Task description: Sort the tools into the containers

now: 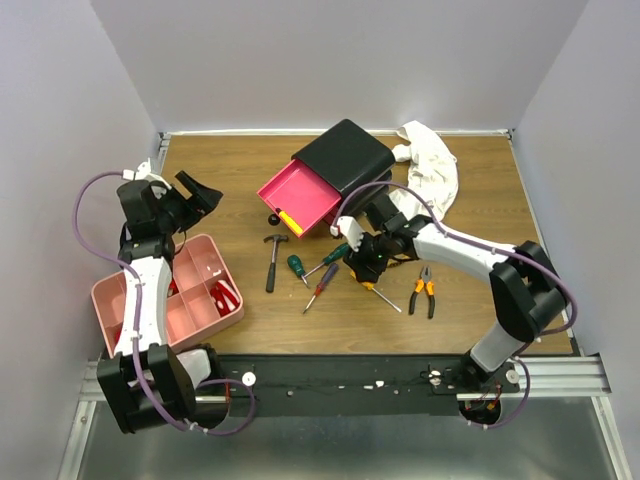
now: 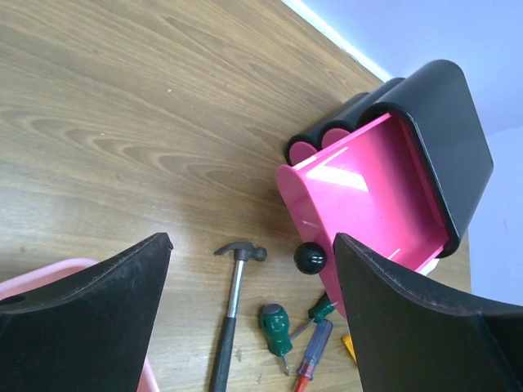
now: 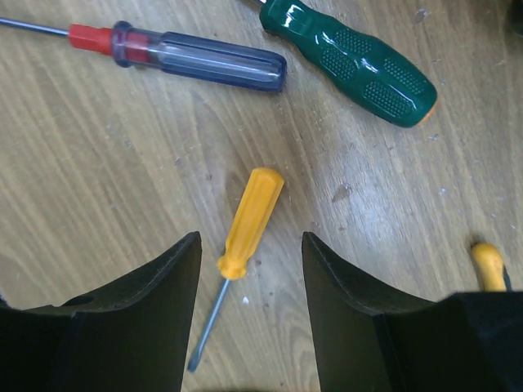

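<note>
My right gripper (image 1: 362, 265) is open, low over the yellow-handled screwdriver (image 3: 249, 220), whose handle lies between the fingers (image 3: 147, 318). A purple-handled screwdriver (image 3: 196, 61) and a green-handled one (image 3: 359, 65) lie just beyond. The orange-and-black pliers (image 1: 424, 291) lie to the right. My left gripper (image 1: 195, 195) is open and empty, raised above the pale-pink tray (image 1: 170, 295). Its wrist view shows the black-handled hammer (image 2: 233, 302), a stubby green screwdriver (image 2: 276, 327) and the black box (image 2: 445, 139) with one pink drawer (image 2: 368, 196) pulled open.
A white cloth (image 1: 430, 170) lies at the back right beside the black box. A yellow item (image 1: 288, 222) lies in the open drawer. Red items (image 1: 225, 297) sit in the tray's right compartment. Grey walls close in the table on three sides.
</note>
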Action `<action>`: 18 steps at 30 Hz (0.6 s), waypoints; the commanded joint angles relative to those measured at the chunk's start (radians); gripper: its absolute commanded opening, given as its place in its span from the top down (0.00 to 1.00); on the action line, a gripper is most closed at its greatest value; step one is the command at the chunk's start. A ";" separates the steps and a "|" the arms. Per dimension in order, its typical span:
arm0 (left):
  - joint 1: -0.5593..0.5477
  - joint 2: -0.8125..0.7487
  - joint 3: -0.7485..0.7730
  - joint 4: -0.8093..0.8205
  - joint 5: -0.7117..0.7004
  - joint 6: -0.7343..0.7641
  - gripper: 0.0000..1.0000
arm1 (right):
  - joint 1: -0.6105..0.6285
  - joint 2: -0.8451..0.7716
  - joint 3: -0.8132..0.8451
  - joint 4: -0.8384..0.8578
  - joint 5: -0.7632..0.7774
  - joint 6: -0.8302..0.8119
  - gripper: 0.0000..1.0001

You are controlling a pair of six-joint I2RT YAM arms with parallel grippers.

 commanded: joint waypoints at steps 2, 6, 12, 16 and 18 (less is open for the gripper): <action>0.052 -0.058 -0.060 0.006 0.023 -0.016 0.09 | 0.037 0.051 -0.028 0.092 0.078 0.019 0.40; 0.090 -0.068 -0.077 0.030 0.040 -0.065 0.09 | 0.057 0.076 -0.053 0.121 0.126 0.036 0.42; 0.095 -0.086 -0.077 0.027 0.037 -0.056 0.09 | 0.059 0.102 -0.063 0.155 0.184 0.028 0.49; 0.097 -0.088 -0.087 0.040 0.043 -0.068 0.09 | 0.057 0.116 -0.065 0.155 0.184 -0.001 0.66; 0.095 -0.084 -0.090 0.044 0.051 -0.069 0.09 | 0.057 0.111 -0.050 0.135 0.160 -0.018 0.77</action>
